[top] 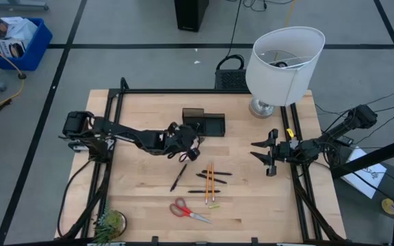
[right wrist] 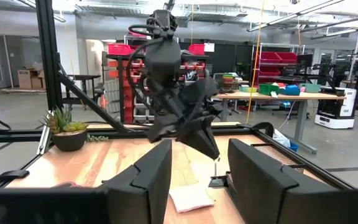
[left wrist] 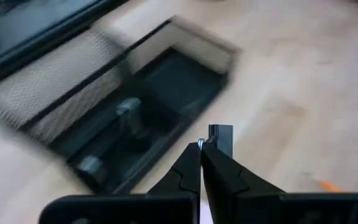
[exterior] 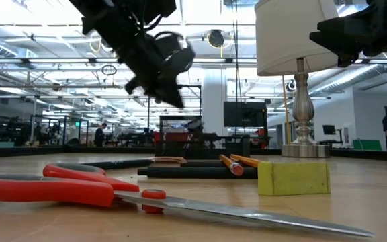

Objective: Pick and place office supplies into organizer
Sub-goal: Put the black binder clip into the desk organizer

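Organizer point(left wrist: 166, 81) blurred, small clip point(left wrist: 221, 138) partly hidden

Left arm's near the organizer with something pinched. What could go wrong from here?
The left gripper is shut on a small black clip, held only by its tip, so it may slip out early. It is beside the organizer, not over it, so a release now would probably miss. The right gripper waits open.
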Robot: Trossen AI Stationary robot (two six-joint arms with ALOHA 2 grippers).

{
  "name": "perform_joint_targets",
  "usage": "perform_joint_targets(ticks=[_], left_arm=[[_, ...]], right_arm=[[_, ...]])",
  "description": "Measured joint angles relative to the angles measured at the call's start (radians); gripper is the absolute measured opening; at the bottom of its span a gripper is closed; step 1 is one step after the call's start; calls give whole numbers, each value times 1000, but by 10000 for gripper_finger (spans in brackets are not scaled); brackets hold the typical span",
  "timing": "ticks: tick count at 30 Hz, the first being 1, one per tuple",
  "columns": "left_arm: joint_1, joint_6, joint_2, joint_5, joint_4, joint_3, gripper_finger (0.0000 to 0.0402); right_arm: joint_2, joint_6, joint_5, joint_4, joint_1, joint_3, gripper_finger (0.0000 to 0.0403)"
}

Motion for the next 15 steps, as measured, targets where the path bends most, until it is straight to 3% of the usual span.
perform_joint_targets(ticks=[7,15], left_arm=[[9,-236,-40,-116,-105,-1,15],[79,-335,-29,-151,-160,-1,4]], right_arm=[[2,0,0,0,0,0,152],[6,0,0,-1,0,0,151]])
